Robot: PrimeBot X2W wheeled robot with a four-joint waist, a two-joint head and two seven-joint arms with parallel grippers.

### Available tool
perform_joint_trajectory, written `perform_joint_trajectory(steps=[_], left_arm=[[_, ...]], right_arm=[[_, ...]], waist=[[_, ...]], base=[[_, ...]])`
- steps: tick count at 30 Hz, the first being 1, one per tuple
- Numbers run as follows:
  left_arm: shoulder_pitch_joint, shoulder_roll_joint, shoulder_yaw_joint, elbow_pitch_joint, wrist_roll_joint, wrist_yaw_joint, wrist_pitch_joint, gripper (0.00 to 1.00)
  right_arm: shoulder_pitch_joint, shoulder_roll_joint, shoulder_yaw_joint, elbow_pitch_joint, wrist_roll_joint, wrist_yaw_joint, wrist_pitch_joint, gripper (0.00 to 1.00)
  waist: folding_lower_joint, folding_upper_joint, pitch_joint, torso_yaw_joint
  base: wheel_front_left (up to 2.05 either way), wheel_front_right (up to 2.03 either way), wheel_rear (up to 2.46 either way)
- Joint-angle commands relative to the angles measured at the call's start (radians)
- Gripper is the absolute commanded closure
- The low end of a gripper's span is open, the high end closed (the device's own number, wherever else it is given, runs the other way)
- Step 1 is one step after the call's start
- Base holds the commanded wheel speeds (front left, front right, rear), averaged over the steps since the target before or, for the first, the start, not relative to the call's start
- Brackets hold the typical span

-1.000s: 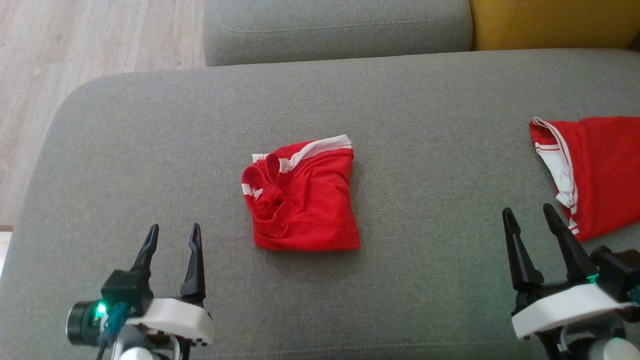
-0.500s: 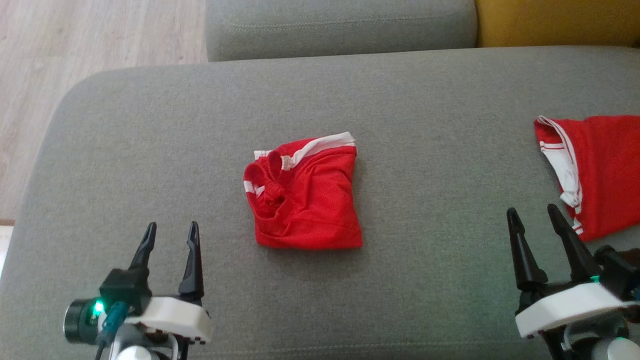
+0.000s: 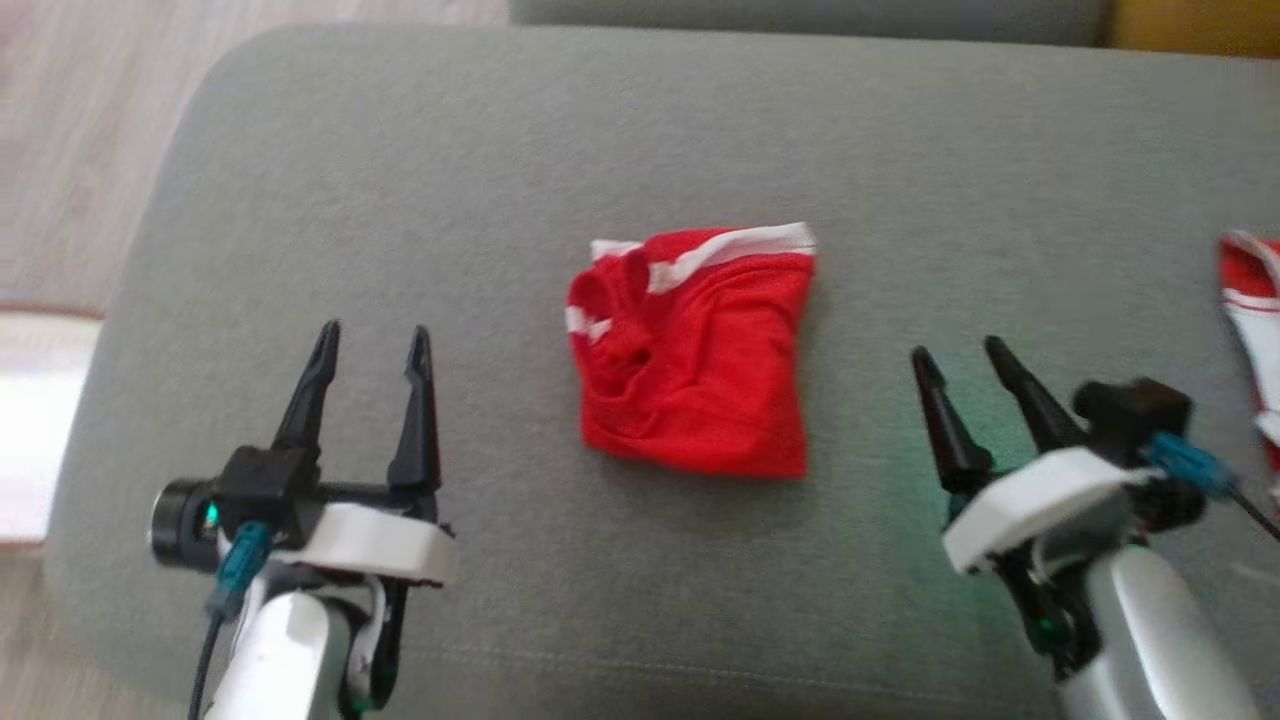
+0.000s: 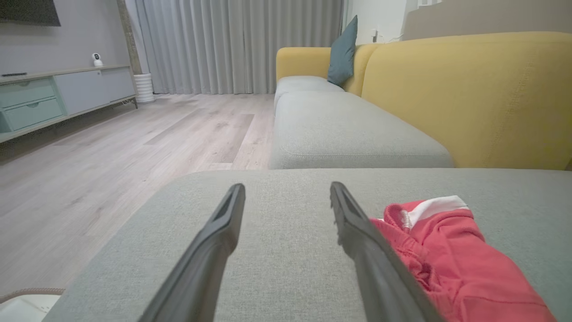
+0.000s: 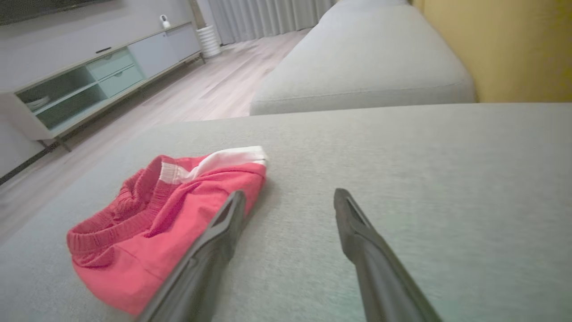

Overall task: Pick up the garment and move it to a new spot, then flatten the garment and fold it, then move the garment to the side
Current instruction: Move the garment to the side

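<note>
At the far left, a pale wood-plank floor (image 3: 70, 120) runs beside a broad grey fabric seat cushion (image 3: 500, 150), whose rounded left edge curves down toward the near side. The left gripper (image 3: 374, 333) sits over the near left part of this cushion. Its two long dark fingers stand well apart, point toward the far side and hold nothing, with bare grey fabric between them. To its right, near the middle of the cushion, lies the red fabric garment (image 3: 700, 360). It is gathered into a rough square, with a white band along its far edge and a ribbed, puckered waistband bunched at its left side, and it rests flat on the cushion, apart from both grippers. Further right, the right gripper (image 3: 955, 350) hovers over the cushion, its fingers also spread and empty, angled toward the far left. In the right wrist view one finger overlaps the garment's near right corner, and whether they touch cannot be told from there. At the right edge of the head view lies a second red cloth with white trim (image 3: 1250, 330), well apart from the garment. At the far right corner stands a yellow upholstered sofa back (image 3: 1200, 25).
</note>
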Motion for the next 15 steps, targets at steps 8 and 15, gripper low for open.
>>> perform_joint_trajectory(steps=[8,15], left_arm=[[-0.095,-0.026,-0.002,-0.007,0.011,-0.015,-0.024,0.00],[-0.095,-0.041,-0.002,-0.015,0.015,-0.018,-0.026,0.00]], right_arm=[[-0.201,0.032,0.106,0.270,0.069,0.004,-0.009,0.00],[-0.272,0.049,0.162,0.451,0.150,0.004,0.086,0.00]], waist=[[-0.0001,0.0000,0.058,0.134],[-0.0001,0.0000,0.060,0.162]], base=[[0.00,0.00,0.00],[0.00,0.00,0.00]])
